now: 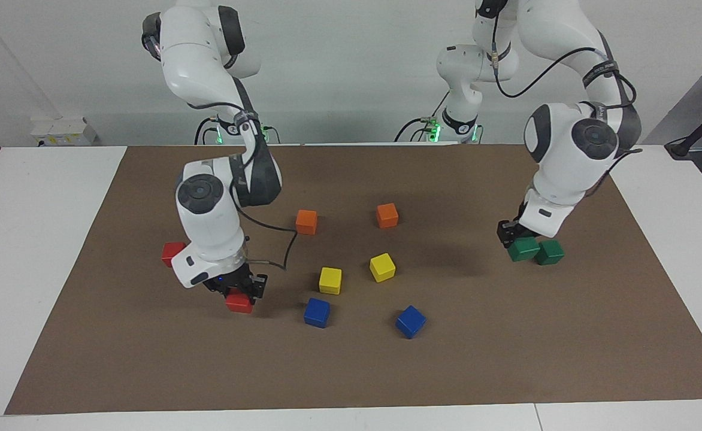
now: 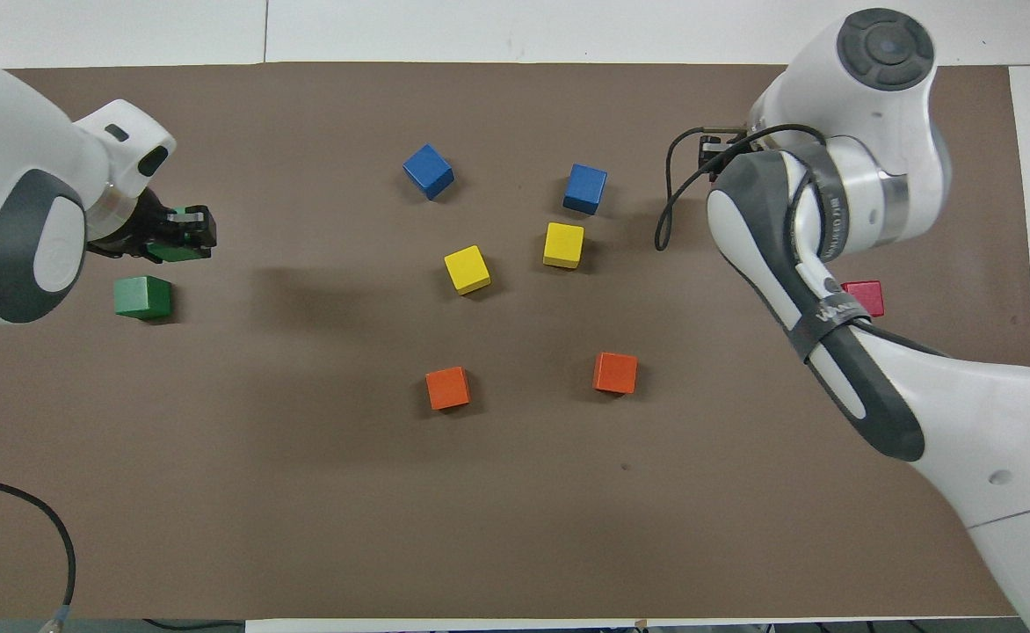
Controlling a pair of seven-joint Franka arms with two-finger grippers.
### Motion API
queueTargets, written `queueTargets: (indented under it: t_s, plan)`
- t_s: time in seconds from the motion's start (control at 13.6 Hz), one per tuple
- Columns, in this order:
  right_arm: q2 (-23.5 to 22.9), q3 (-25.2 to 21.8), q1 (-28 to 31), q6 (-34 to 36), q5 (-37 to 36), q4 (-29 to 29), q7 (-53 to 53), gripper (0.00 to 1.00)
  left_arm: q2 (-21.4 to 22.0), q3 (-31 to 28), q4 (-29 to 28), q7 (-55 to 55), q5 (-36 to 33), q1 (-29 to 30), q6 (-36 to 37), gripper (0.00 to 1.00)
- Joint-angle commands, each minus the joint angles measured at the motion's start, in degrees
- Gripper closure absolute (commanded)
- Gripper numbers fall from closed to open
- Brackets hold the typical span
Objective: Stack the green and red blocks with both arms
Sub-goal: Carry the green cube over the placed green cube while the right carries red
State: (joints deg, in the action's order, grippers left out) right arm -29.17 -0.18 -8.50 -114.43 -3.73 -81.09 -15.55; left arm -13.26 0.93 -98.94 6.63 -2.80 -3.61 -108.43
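Over the brown mat (image 1: 507,359), my left gripper (image 1: 514,239) clamps one green block (image 1: 523,248) just beside the other green block (image 1: 550,252), ready for stacking. My right gripper (image 1: 238,294) grips a red block (image 1: 239,303); its partner red block (image 1: 172,253) waits nearby.

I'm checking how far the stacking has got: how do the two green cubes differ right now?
One green cube sits between the left pincer's fingers; the other green cube rests free on the mat, beside it and nearer the robots. Neither is stacked. They match in colour and size.
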Motion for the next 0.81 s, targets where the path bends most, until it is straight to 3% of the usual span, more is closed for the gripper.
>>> queueTargets:
  t_s: [0.0,0.29,0.37,0.66,0.73]
  plan:
    - [5.16,0.71,6.28,4.63,-0.41,-2.23,13.83,1.0,3.59,0.66,-6.43,-11.51,-0.63,7.01,-3.61,1.0]
    - [7.02,0.71,11.48,6.76,-0.41,-3.71,25.03,1.0,5.96,0.66,-15.2,-15.33,-0.63,11.43,-15.9,1.0]
    - [8.5,0.71,12.19,5.63,-0.41,-7.03,25.74,1.0,6.49,0.66,-17.23,-14.98,-0.54,11.6,-18.2,1.0]
    - [13.25,0.71,13.6,-10.87,-0.32,-22.67,25.75,1.0,6.4,0.74,-20.58,-15.07,-0.1,11.78,-22.26,1.0]
    - [13.61,0.71,13.6,-11.95,-0.32,-24.1,25.4,1.0,6.4,0.74,-21.2,-15.16,-0.1,12.04,-22.96,1.0]
